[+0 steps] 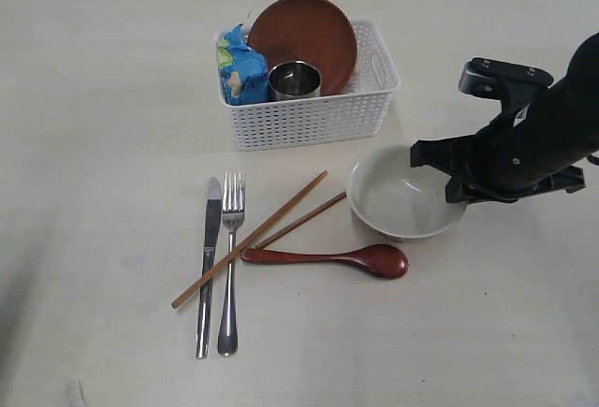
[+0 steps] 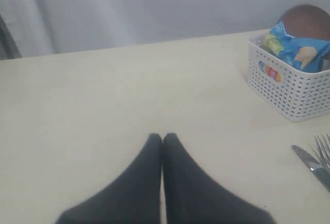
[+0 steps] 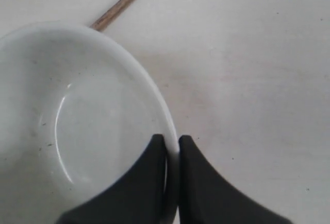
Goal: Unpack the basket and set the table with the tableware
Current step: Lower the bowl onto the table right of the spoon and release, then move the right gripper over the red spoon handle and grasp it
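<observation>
The white basket (image 1: 314,119) stands at the back of the table (image 1: 103,98), holding the reddish-brown plate (image 1: 304,31) on edge and the steel cup (image 1: 295,79). On the table lie the knife (image 1: 208,262), the fork (image 1: 230,257), two chopsticks (image 1: 253,237) and the dark red spoon (image 1: 337,258). The white bowl (image 1: 404,203) sits tilted at the right; my right gripper (image 3: 171,142) is shut on its rim (image 3: 170,131), one finger inside, one outside. My left gripper (image 2: 163,139) is shut and empty over bare table, left of the basket (image 2: 289,92).
A blue snack bag (image 1: 240,65) stands in the basket's left end, also seen in the left wrist view (image 2: 299,49). The right arm (image 1: 533,136) hangs over the table's right side. The knife tip (image 2: 309,163) and fork tines (image 2: 324,147) show beside the basket.
</observation>
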`<state>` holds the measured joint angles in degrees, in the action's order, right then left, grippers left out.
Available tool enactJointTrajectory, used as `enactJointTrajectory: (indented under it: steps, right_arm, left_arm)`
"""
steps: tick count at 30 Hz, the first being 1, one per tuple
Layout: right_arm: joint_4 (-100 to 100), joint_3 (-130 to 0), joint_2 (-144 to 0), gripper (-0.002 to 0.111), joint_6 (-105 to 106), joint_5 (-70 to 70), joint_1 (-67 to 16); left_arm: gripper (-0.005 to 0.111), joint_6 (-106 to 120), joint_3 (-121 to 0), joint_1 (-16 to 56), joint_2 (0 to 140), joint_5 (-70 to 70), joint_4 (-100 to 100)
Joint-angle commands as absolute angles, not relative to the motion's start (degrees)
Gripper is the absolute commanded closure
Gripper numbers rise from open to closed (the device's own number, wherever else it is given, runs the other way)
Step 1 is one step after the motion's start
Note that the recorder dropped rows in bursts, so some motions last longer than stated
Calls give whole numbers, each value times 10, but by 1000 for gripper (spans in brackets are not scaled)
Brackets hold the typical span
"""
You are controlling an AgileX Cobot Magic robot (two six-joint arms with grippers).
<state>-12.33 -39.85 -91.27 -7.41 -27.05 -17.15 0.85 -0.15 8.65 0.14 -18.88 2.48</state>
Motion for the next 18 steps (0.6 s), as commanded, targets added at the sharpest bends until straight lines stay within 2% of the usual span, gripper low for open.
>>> enactJointTrajectory:
  steps: [1, 5, 6, 9, 12, 18]
  right_arm:
    - [-117, -398, -924, 108, -60, -279, -167]
    - [-118, -398, -924, 108, -51, -300, -167]
    - [-118, -398, -924, 104, -51, -300, -167]
    - [-118, -398, -924, 76, -51, -304, -167]
    - [-118, -403, -921, 58, -31, -314, -167]
    - [-74, -469, -890, 56, -16, -414, -167]
  left_arm:
    - [107, 6, 0, 85, 0, -183, 26]
    - [107, 6, 0, 85, 0, -183, 26]
    - [107, 6, 0, 85, 0, -183, 26]
    - [107, 6, 0, 85, 0, -183, 26]
    - [107, 6, 0, 85, 0, -183, 26]
    - [107, 6, 0, 85, 0, -183, 26]
